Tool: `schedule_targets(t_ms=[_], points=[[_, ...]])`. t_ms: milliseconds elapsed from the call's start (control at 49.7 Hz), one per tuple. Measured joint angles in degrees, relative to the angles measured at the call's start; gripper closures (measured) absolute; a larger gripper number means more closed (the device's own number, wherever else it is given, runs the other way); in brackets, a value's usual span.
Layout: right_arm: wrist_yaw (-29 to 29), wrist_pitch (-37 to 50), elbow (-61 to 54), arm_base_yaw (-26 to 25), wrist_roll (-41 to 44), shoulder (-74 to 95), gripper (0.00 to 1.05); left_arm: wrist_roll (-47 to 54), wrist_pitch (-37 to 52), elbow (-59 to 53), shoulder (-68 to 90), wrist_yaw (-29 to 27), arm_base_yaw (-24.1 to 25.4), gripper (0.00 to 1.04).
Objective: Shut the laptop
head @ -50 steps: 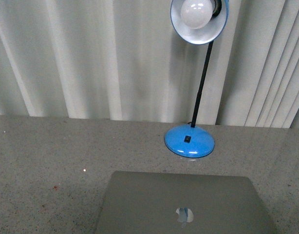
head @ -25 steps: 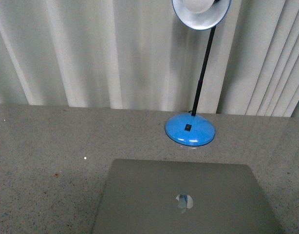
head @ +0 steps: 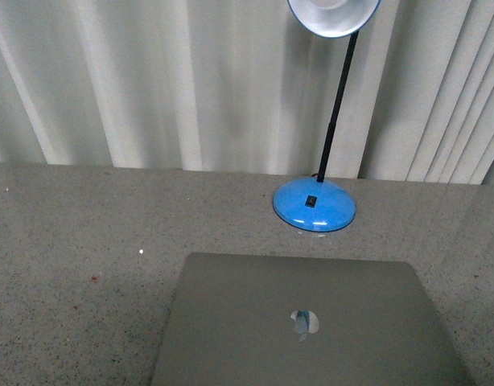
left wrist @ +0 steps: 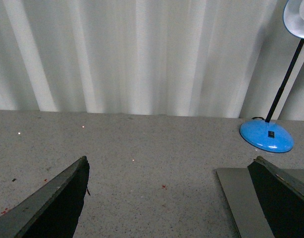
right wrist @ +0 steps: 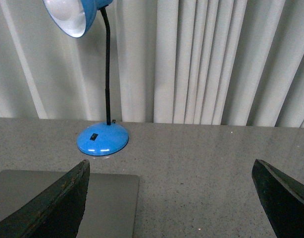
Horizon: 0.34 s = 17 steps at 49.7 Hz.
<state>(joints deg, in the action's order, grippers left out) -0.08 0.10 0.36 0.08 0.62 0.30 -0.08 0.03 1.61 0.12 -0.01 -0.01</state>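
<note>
Blue desk lamp (head: 314, 203) on speckled grey table (head: 78, 241); pale curtains (head: 150, 80) behind.

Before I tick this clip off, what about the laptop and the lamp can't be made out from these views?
- Laptop: front view cuts off its near edge at the frame bottom, so a fully shut lid can't be confirmed.
- Laptop in the wrist views: only a corner shows, partly behind the dark fingers.
- Lamp: its shade is cropped at the top in the front view; bulb mostly unseen.
- Lamp switch: too small to read.
</note>
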Motion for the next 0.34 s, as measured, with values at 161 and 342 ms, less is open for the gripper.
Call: schedule_targets(t_ms=[161, 342], points=[[0.0, 0.0, 0.0, 0.0, 0.0, 0.0, 0.07, 0.0, 0.0, 0.0, 0.0, 0.0, 0.0, 0.07], [0.0, 0.0, 0.0, 0.0, 0.0, 0.0, 0.07, 0.0, 0.0, 0.0, 0.0, 0.0, 0.0, 0.07]])
